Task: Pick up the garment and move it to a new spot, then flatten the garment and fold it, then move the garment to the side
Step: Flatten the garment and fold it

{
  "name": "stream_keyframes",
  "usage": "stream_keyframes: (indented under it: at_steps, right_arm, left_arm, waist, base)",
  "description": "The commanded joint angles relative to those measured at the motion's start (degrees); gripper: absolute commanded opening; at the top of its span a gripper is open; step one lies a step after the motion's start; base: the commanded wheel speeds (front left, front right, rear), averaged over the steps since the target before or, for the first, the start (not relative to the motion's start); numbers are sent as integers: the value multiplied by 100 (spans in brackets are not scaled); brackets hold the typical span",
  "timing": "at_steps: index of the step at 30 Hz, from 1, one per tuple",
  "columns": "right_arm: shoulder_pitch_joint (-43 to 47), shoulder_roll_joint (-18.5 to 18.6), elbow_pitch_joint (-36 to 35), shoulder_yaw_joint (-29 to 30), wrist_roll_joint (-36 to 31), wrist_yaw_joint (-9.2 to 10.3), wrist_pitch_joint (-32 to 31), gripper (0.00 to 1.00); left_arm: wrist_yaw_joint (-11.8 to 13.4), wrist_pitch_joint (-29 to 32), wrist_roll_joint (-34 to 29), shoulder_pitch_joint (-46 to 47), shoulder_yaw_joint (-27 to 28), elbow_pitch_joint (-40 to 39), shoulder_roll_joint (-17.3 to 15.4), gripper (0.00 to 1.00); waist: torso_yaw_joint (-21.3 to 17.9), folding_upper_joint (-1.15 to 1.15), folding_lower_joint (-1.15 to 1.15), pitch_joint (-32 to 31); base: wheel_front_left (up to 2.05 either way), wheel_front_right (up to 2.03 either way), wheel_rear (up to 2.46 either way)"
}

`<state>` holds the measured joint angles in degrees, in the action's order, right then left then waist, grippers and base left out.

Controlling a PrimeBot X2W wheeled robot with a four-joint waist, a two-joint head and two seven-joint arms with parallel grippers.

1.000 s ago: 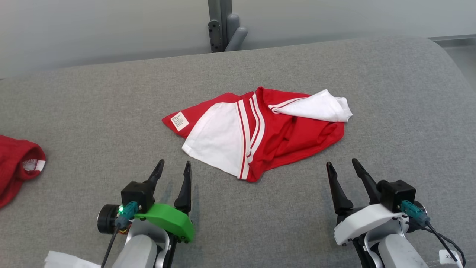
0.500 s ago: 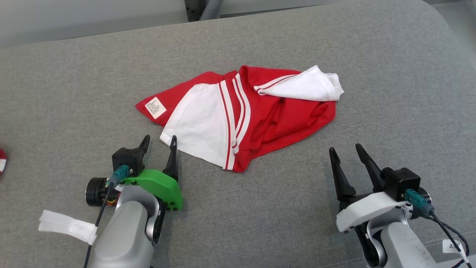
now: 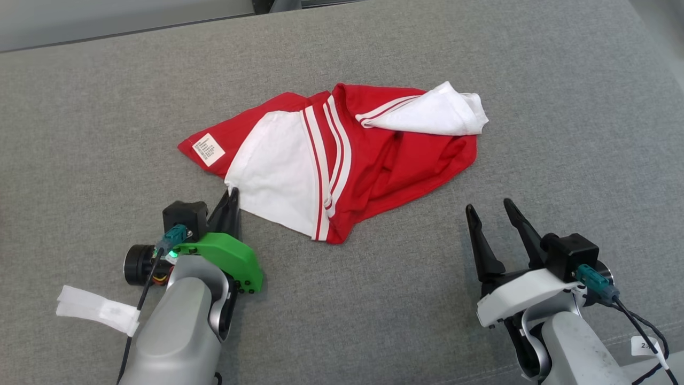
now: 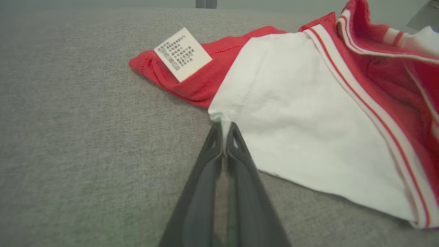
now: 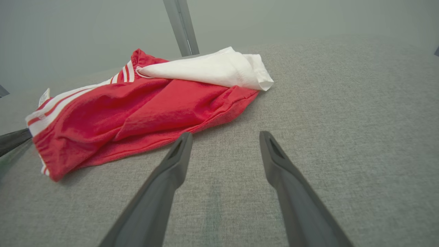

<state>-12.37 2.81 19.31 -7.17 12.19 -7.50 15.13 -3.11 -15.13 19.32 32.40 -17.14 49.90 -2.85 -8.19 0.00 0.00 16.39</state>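
left gripper (image 4: 224, 134) pinches garment (image 3: 398, 163) corner; pinched tip mostly hidden

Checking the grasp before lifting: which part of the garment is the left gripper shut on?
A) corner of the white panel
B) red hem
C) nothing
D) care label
A: the left gripper pinches the near corner of the white panel of the garment, apart from the care label.

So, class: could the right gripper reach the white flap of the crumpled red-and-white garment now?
Probably yes: the right gripper is open, and bare grey fabric surface lies between it and the white flap; nothing stands in the way.
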Motion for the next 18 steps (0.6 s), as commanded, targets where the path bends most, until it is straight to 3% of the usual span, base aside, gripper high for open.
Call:
stream_keyframes:
  at_steps: [1, 5, 18]
  right_arm:
    - [-69, 19, -8, -3, 38, 2, 3, 100]
    - [52, 19, 57, 21, 80, 2, 3, 100]
    - [401, 18, 275, -98, 262, 2, 3, 100]
  left_arm:
    - [-37, -1, 68, 53, -32, -22, -11, 0]
    - [-126, -1, 114, 128, -256, -304, -12, 0]
    - [-183, -2, 191, 541, -1166, -2665, -15, 0]
  waist:
    - [2, 0, 0, -8]
    - [34, 0, 0, -131]
    - [77, 0, 0, -1019]
  base:
    - [0, 0, 0]
    - [0, 0, 0]
    - [0, 0, 0]
